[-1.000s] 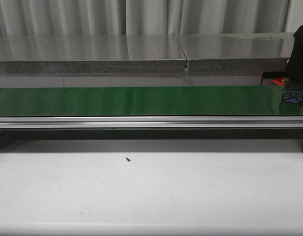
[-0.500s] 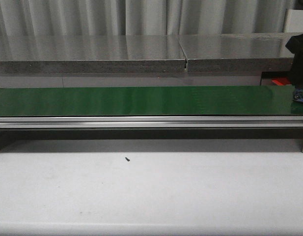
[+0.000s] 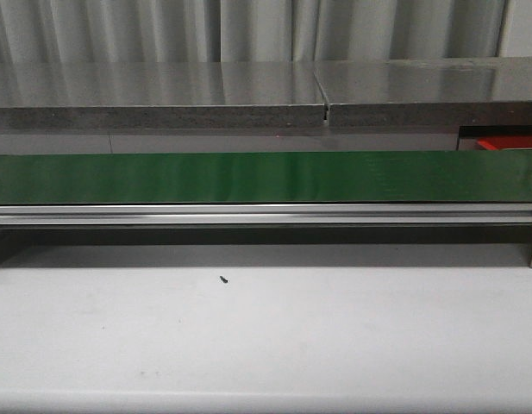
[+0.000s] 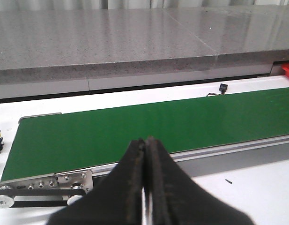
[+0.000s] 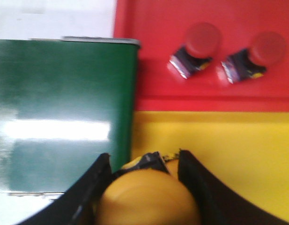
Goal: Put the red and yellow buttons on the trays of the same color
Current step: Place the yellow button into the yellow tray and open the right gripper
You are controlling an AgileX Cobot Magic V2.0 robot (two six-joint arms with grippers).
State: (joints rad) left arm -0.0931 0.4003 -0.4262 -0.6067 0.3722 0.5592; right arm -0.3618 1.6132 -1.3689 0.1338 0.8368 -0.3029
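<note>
Green conveyor belt point(image 5: 64, 112) left of frame — right gripper point(image 5: 144, 180) clamps round yellow button point(image 5: 146, 201); release well inside yellow tray point(image 5: 228, 154) — left gripper point(image 4: 145, 187) pressed closed, empty.

I judge this an industrial test bench: a green conveyor belt point(image 3: 248, 177) on an aluminium frame point(image 3: 248, 214) crosses a white table point(image 3: 266, 336), backed by grey stone slabs point(image 3: 153, 90) and corrugated wall point(image 3: 248, 30).
</note>
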